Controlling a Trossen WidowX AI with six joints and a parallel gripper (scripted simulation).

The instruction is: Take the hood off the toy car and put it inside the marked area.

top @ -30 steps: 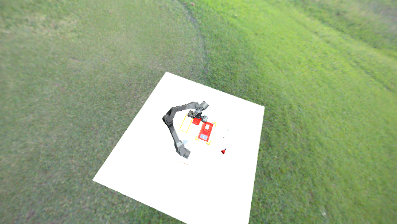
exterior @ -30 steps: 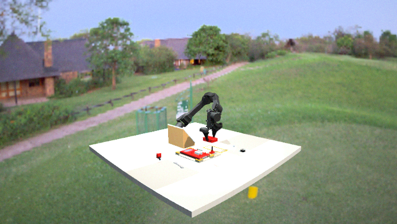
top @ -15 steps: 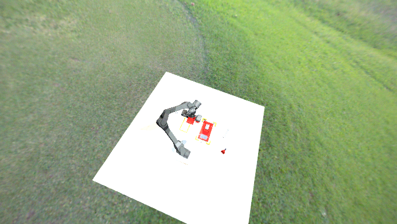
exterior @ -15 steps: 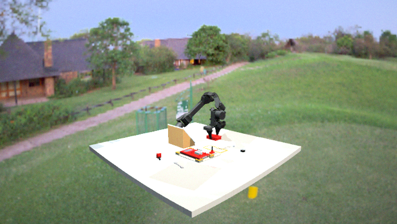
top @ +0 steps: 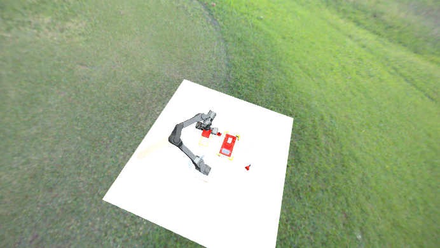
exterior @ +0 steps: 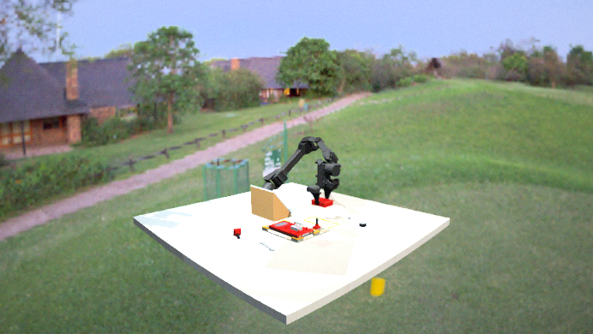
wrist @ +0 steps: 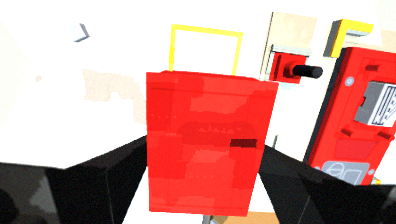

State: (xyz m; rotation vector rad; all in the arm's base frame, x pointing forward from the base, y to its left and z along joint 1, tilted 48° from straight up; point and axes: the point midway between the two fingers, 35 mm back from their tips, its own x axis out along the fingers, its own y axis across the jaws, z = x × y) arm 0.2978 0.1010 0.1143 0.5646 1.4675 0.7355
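Note:
The hood, a flat red panel [top: 206, 133] [exterior: 322, 203] [wrist: 205, 172], is between the fingers of my gripper [top: 206, 129] [exterior: 322, 199] [wrist: 203, 144], which is shut on it and holds it above the table. The marked area is a yellow outline [top: 203, 145] [exterior: 324, 220] [wrist: 206, 30]; the hood hides its near end in the wrist view and its upper end in the top view. How high the hood is above the table I cannot tell exactly. The red toy car [top: 224, 147] [exterior: 283, 229] [wrist: 340, 107] lies to one side, with its grey engine block exposed.
A red block with a black peg [top: 219, 134] [exterior: 316, 226] [wrist: 287, 67] stands between the marked area and the car. Yellow corner brackets [top: 238, 137] [wrist: 340, 36] surround the car. Another red piece [top: 247, 167] [exterior: 237, 231] lies beyond it. A wooden wedge [exterior: 263, 204] stands near the arm's base.

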